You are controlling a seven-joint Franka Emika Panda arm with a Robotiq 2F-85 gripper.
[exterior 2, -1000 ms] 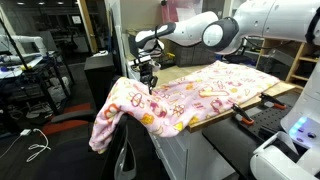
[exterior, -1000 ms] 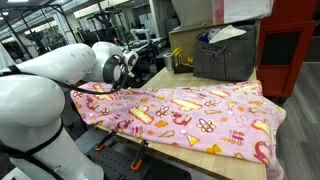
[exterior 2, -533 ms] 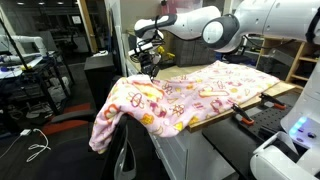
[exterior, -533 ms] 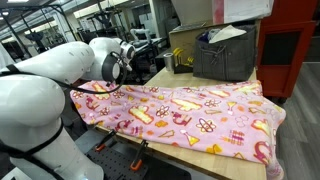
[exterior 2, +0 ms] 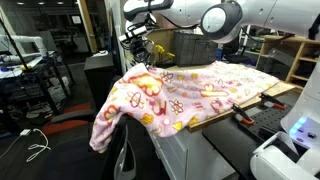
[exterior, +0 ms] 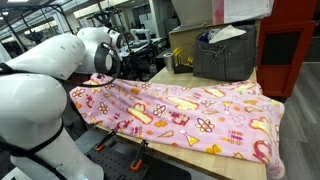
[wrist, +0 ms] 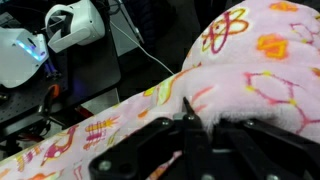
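A pink blanket (exterior 2: 190, 95) with yellow and orange prints covers the table and hangs over one end (exterior 2: 108, 120). It also shows in the other exterior view (exterior: 190, 110). My gripper (exterior 2: 139, 56) is shut on a pinch of the blanket's edge and holds it lifted into a peak above the table. In the wrist view the dark jaws (wrist: 198, 122) close on the pink fleece (wrist: 250, 70). In an exterior view the arm (exterior: 70, 55) hides the jaws, and the blanket's raised corner (exterior: 97, 80) shows beside it.
A grey bin (exterior: 222, 55) with papers stands at the table's back edge. A wooden board (exterior 2: 262, 92) sticks out from under the blanket. A dark stand (exterior 2: 100, 70) and floor cables (exterior 2: 35, 140) are near the hanging end. A white headset (wrist: 75, 25) lies below.
My gripper has risen and moved back with the blanket's edge in it, pulling that edge up into a peak.
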